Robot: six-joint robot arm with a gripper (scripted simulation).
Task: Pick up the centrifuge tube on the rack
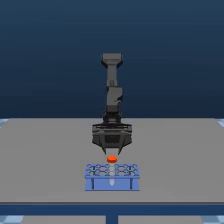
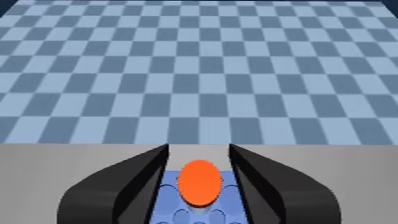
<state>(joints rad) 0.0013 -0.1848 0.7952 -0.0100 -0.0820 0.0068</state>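
Observation:
The centrifuge tube (image 1: pixel 111 159) stands upright in the middle of the blue rack (image 1: pixel 100 184), its orange-red cap just above the rack's top. My gripper (image 1: pixel 112 151) hangs behind and a little above it, tilted forward. In the wrist view the orange cap (image 2: pixel 199 182) lies between the two black fingers (image 2: pixel 133 185), with a thin gap on each side. My gripper (image 2: pixel 199 148) is open, still short of the cap and not touching it. The blue rack (image 2: pixel 226 212) shows beneath the cap. The tube's body is mostly visible through the rack's open front.
The rack sits near the front edge of a grey table (image 1: pixel 40 160). Beyond the table's far edge lies a blue checkered floor (image 2: pixel 195 70).

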